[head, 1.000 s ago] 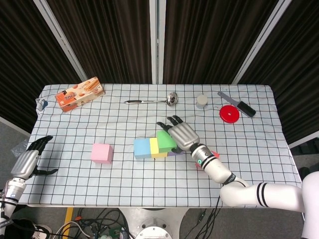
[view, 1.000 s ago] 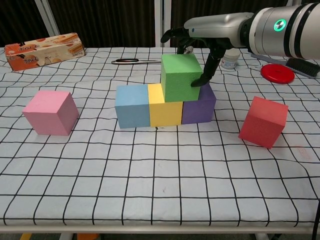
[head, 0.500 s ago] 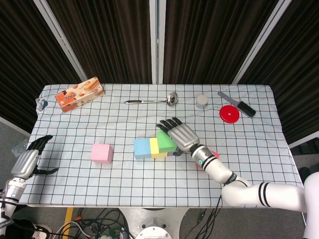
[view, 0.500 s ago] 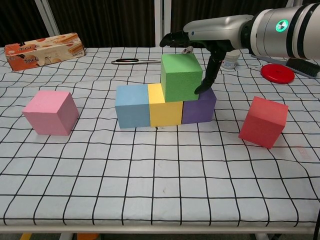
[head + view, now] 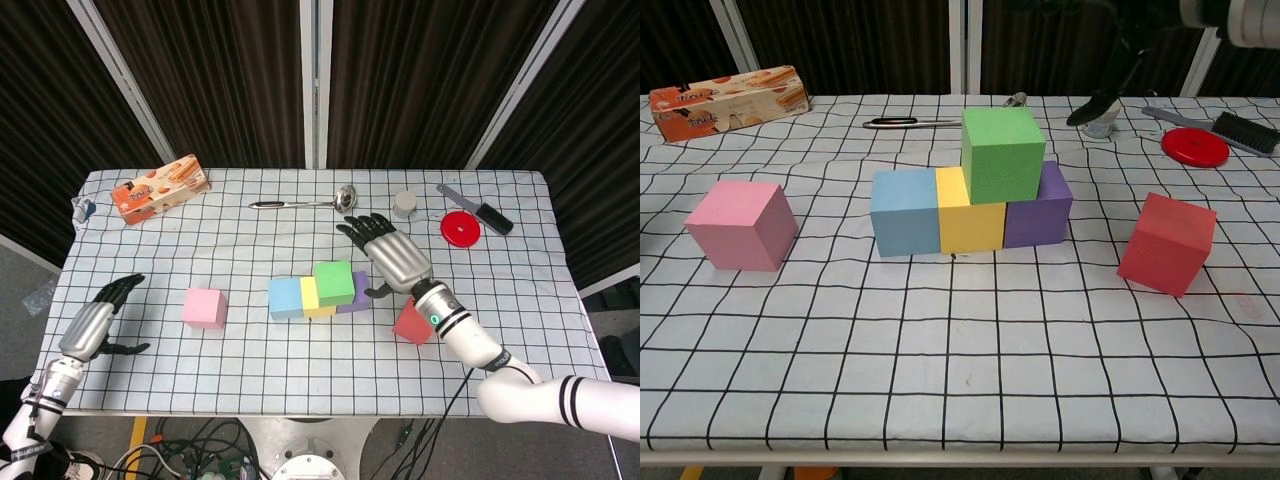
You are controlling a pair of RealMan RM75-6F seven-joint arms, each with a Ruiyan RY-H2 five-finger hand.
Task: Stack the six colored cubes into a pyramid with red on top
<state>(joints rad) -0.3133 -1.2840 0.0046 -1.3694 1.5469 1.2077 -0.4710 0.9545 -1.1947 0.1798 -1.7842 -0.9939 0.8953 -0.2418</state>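
Withdrawn from the green cube [image 5: 1003, 154] since the earlier frames, the right hand [image 5: 395, 256] now hovers up and to the right of the stack, fingers spread, holding nothing; only its dark fingers and part of the arm show in the chest view. Left hand [image 5: 97, 322]: near the table's front left edge, fingers apart, empty, having moved slightly inward. Green cube: resting on top of the bottom row, straddling the yellow cube [image 5: 966, 212] and the purple cube [image 5: 1040, 213], free of any hand. Bottom row: blue cube [image 5: 904, 211], yellow, purple, side by side and touching. Red cube [image 5: 1168, 243]: on the checked tablecloth [image 5: 960, 350], tilted, apart to the right of the row. Pink cube [image 5: 742, 224]: well apart to the left. Far edge: orange snack box [image 5: 725, 100], metal ladle [image 5: 310, 202], small cup [image 5: 404, 204], red disc [image 5: 1195, 147], black brush [image 5: 1248, 131].
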